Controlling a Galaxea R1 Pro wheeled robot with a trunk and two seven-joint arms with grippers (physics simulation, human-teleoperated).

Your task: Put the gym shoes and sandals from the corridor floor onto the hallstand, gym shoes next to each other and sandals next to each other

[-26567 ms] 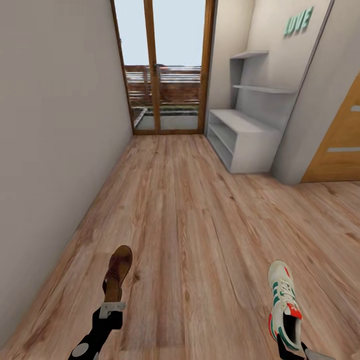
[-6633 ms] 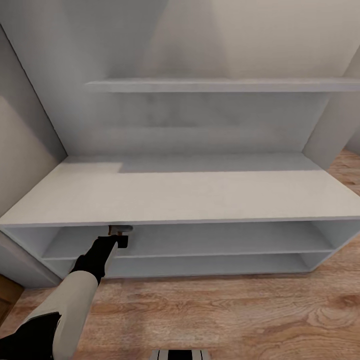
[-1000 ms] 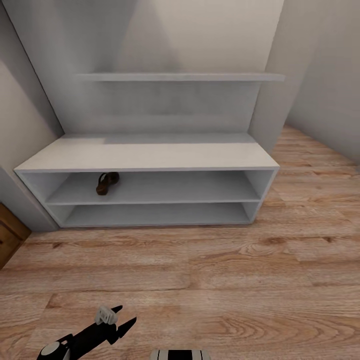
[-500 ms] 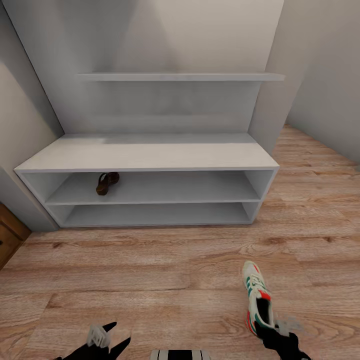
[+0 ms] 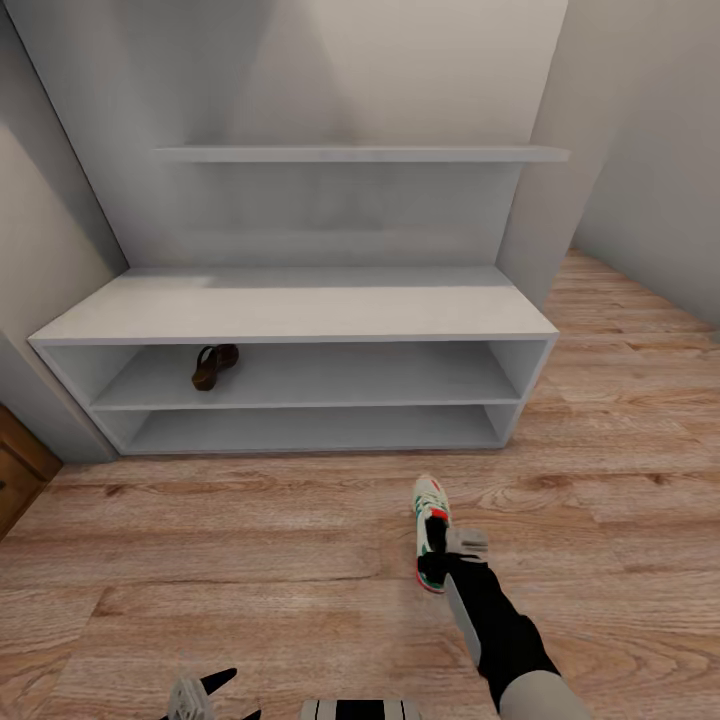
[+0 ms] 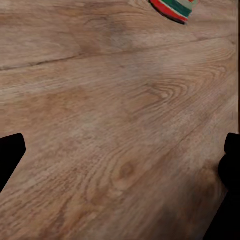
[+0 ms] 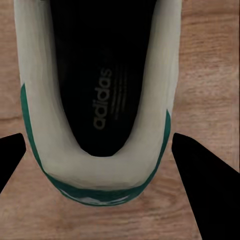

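A: Holding a gym shoe (image 5: 431, 530) by its heel, the right tool (image 5: 452, 551) carries it over the corridor floor (image 5: 250, 540), toe pointing at the hallstand (image 5: 300, 312). The right wrist view looks into the shoe's dark opening, a finger at each side of the heel.

B: And the left tool (image 5: 205, 692)?

A: Low, spread apart, gripping nothing, above bare planks.

B: Anything on the rack?

A: One brown sandal (image 5: 213, 365) lies on the upper open shelf, near its left end.
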